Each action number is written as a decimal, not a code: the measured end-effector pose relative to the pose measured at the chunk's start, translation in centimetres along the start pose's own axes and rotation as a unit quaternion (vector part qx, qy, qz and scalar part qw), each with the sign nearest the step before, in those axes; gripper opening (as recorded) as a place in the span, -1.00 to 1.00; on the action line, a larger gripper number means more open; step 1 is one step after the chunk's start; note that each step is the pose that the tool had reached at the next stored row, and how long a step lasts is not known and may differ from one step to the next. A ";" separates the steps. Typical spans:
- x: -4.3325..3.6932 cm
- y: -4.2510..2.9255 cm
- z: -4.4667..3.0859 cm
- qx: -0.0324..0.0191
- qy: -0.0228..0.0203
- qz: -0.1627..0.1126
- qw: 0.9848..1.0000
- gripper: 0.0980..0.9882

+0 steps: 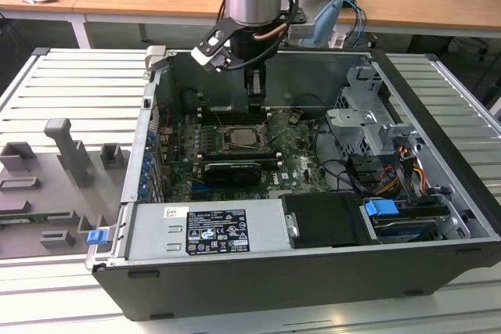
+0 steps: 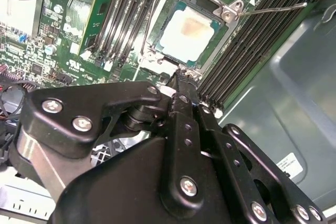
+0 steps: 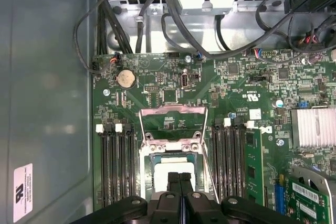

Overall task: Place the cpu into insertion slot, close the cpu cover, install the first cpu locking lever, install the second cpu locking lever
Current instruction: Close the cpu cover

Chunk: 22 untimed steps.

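The cpu (image 3: 159, 170), a pale silver square, lies flat in the insertion slot (image 3: 147, 157) on the green board; it also shows in the second wrist view (image 2: 189, 32) and, small, in the exterior view (image 1: 243, 137). The cpu cover (image 3: 171, 110), a thin metal frame, stands flipped open at one side of the slot, with board visible through its cut-out. My gripper (image 3: 179, 181) hangs shut just above the cpu's edge with nothing between its fingers; its tip (image 2: 181, 77) is near the slot's corner. A thin wire locking lever (image 2: 273, 8) sticks out, released.
Long black memory slots (image 3: 115, 161) flank the socket on both sides. Cables (image 3: 173, 19) and a drive cage (image 1: 368, 115) crowd the case on the exterior view's right. A black card (image 1: 231, 170) and the power supply (image 1: 211, 228) lie toward the front. Case walls (image 1: 149, 115) surround the board.
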<state>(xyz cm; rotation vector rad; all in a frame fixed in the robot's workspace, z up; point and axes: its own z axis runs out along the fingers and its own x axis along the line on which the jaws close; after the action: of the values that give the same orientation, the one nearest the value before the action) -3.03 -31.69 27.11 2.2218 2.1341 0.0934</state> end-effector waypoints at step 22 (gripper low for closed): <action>0.06 1.38 0.12 0.000 0.000 0.000 1.000 -0.98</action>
<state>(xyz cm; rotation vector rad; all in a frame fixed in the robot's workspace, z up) -1.64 -31.69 27.11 2.2219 2.1340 0.0934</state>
